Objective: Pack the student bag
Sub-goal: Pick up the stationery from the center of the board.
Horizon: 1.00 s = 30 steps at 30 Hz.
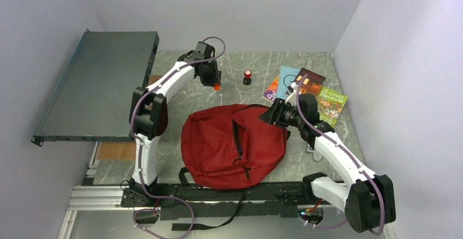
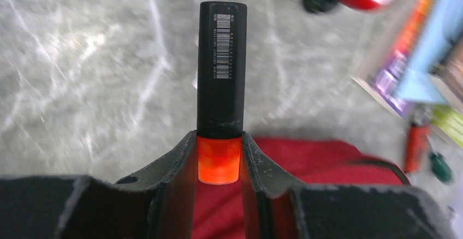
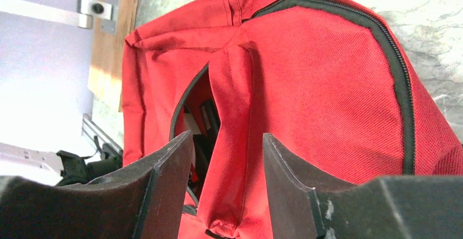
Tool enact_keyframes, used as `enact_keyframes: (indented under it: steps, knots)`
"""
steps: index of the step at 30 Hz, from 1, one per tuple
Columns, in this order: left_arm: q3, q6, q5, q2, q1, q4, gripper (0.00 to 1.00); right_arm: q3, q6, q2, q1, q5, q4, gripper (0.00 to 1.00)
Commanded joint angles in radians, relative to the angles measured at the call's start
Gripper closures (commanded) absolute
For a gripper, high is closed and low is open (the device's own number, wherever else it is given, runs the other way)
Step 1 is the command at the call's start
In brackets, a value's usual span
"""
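The student bag (image 1: 229, 146) is a red backpack lying flat in the middle of the table. Its black zipper opening (image 3: 188, 102) gapes a little and shows dark items inside. My right gripper (image 1: 268, 113) is at the bag's right edge. Its jaws stand open (image 3: 226, 138) short of a raised fold of the red fabric (image 3: 240, 157). My left gripper (image 1: 214, 85) hovers behind the bag and is shut (image 2: 218, 138) on the orange end of a black marker (image 2: 221, 70), whose barcoded body sticks out backwards.
A small red and black object (image 1: 247, 76) stands behind the bag. Several books (image 1: 308, 89) lie fanned at the back right. A dark grey panel (image 1: 98, 86) overhangs the table's left side, with a wooden board (image 1: 114, 150) below it. White walls enclose the table.
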Motion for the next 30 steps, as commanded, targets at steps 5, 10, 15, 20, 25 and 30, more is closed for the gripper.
enact_keyframes:
  steps: [5, 10, 15, 20, 25, 30]
  knots:
    - [-0.225, -0.011, 0.165, -0.369, -0.103, 0.130, 0.92, -0.041, 0.151, 0.020, -0.061, -0.159, 0.175, 0.46]
    - [-0.358, -0.009, 0.125, -0.502, -0.247, 0.149, 0.93, -0.055, 0.258, 0.019, -0.063, -0.226, 0.286, 0.44]
    - [-0.447, -0.023, -0.013, -0.578, -0.401, 0.127, 0.94, -0.109, 0.366, -0.062, -0.062, -0.226, 0.433, 0.35]
    - [-0.481, -0.031, -0.095, -0.597, -0.504, 0.106, 0.95, -0.137, 0.410, -0.091, -0.062, -0.167, 0.393, 0.44]
    - [-0.507, -0.049, -0.095, -0.592, -0.538, 0.128, 0.95, -0.205, 0.443, -0.132, -0.062, -0.129, 0.405, 0.49]
    - [-0.504, -0.060, -0.084, -0.579, -0.576, 0.142, 0.95, -0.237, 0.467, -0.138, -0.062, -0.133, 0.423, 0.50]
